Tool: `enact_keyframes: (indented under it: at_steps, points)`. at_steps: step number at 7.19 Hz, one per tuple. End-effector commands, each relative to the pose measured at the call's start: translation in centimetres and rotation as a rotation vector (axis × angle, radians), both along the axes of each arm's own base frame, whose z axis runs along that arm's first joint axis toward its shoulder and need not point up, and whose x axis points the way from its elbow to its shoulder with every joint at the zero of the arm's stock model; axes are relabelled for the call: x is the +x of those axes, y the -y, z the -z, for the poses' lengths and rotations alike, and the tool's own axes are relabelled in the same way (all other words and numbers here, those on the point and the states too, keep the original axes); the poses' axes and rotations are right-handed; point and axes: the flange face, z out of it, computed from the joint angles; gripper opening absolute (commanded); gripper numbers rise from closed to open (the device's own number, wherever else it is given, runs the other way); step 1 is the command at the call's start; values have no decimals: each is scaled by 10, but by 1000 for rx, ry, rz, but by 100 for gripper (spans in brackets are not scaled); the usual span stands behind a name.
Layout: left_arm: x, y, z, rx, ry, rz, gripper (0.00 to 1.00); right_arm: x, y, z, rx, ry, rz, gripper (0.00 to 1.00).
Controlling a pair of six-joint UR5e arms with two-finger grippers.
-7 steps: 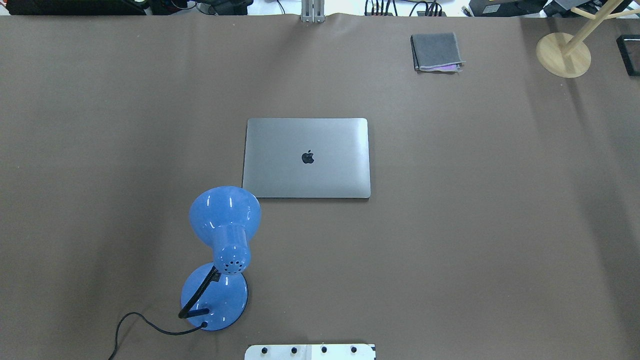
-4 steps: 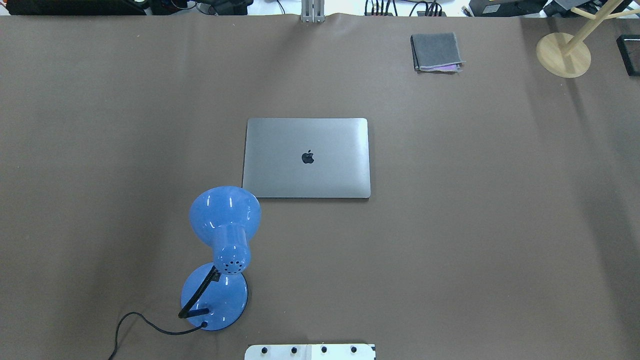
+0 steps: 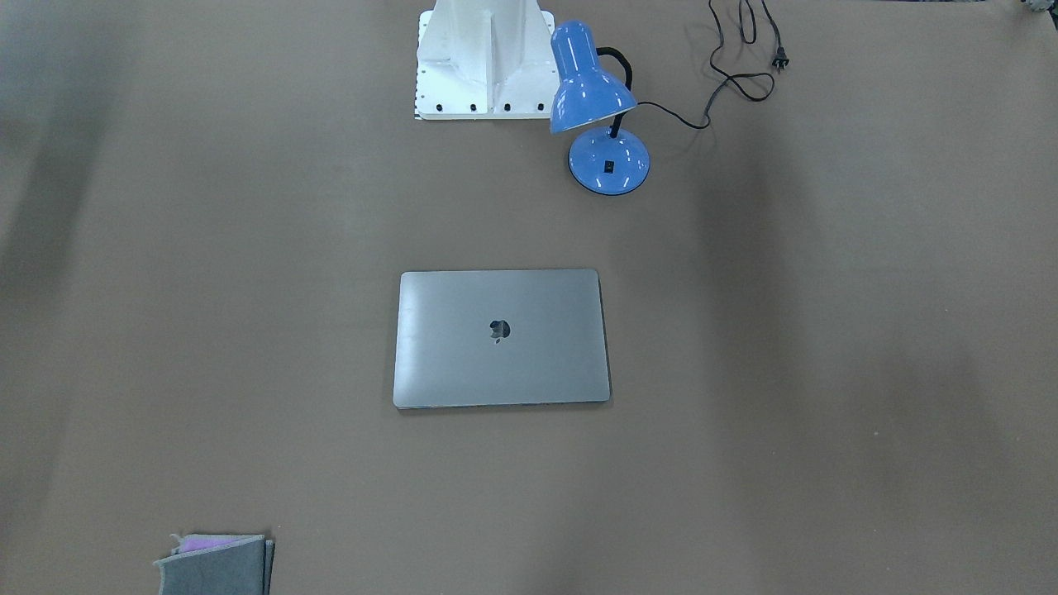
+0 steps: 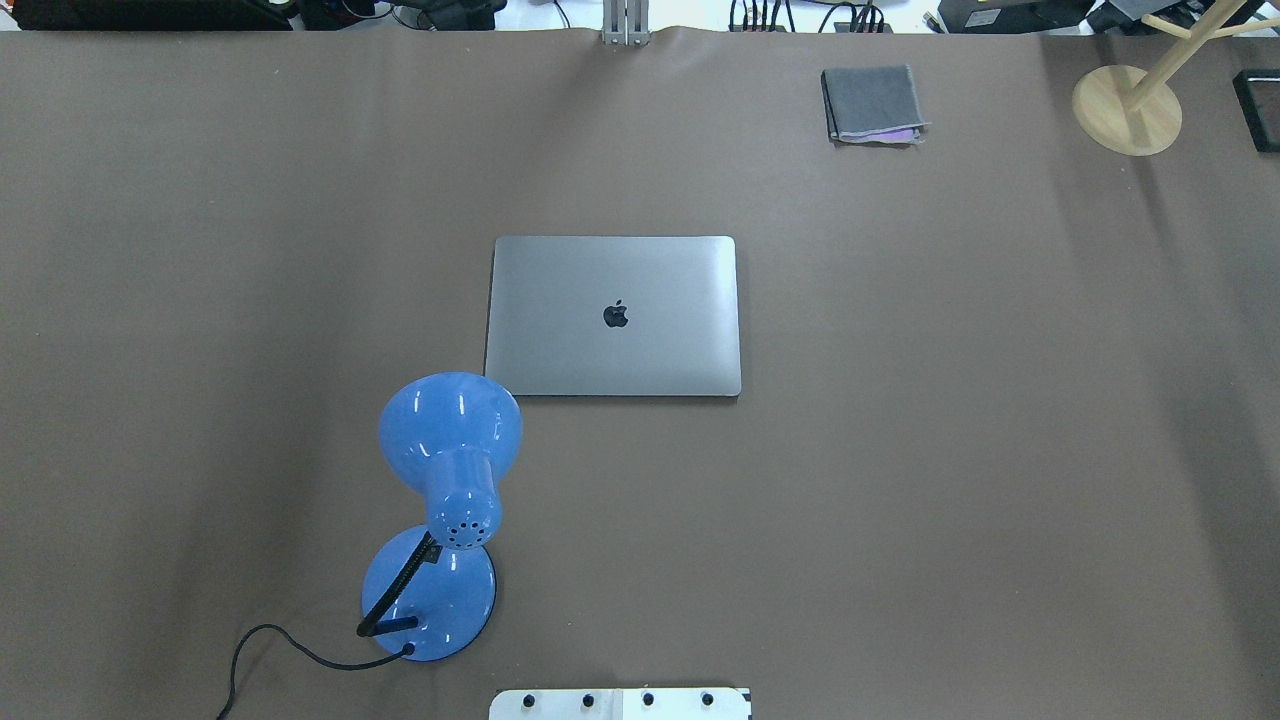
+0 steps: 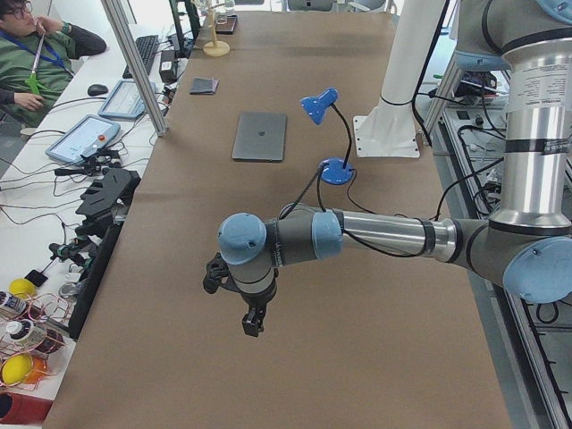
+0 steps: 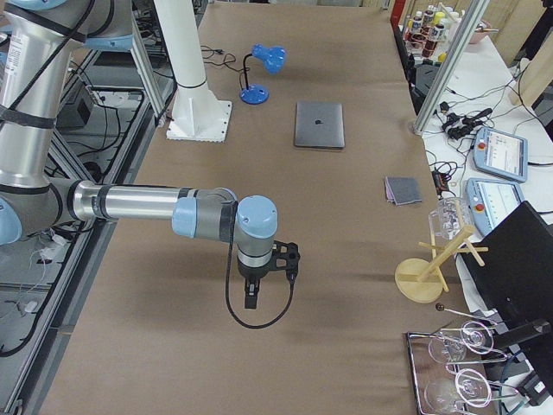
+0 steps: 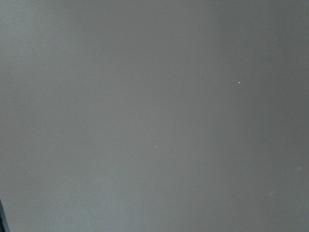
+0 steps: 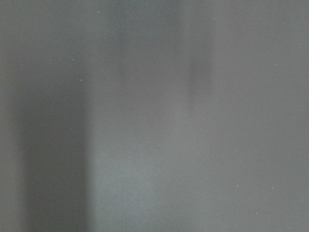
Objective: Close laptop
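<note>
The space-grey laptop (image 4: 613,316) lies flat in the middle of the table with its lid down and the dark apple logo up. It also shows in the front view (image 3: 501,337), the left side view (image 5: 260,136) and the right side view (image 6: 320,124). My left gripper (image 5: 254,323) hangs over the table's left end, far from the laptop. My right gripper (image 6: 251,296) hangs over the table's right end, also far from it. Both show only in the side views, so I cannot tell whether they are open or shut. The wrist views show only bare table surface.
A blue desk lamp (image 4: 445,505) stands near the laptop's front left corner, its cord (image 4: 290,648) trailing off. A folded grey cloth lies at the far right. A wooden stand (image 4: 1127,108) is at the far right corner. The robot's white base (image 3: 481,62) is at the near edge.
</note>
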Motion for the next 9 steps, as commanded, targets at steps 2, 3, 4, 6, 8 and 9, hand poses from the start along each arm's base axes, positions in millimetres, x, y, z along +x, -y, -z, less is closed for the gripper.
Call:
enact_keyframes:
  at_steps: [2, 3, 4, 6, 8, 9]
  points:
    - [1, -16, -13, 63, 8, 4, 98, 0, -1, -1, -3, 2, 0, 100]
    - [2, -25, -19, 77, 10, 4, 98, 0, -1, -1, -4, 4, -1, 100]
    - [3, -32, -24, 85, 9, 5, 98, 0, -2, -1, -6, 5, -2, 100]
    - [3, -33, -26, 87, 11, 6, 98, -1, -2, -1, -6, 7, -2, 100]
    - [3, -34, -27, 85, 11, 5, 98, -1, -1, -1, -4, 7, -2, 100]
    - [3, -34, -27, 85, 11, 5, 98, -1, -1, 0, -4, 8, -2, 100]
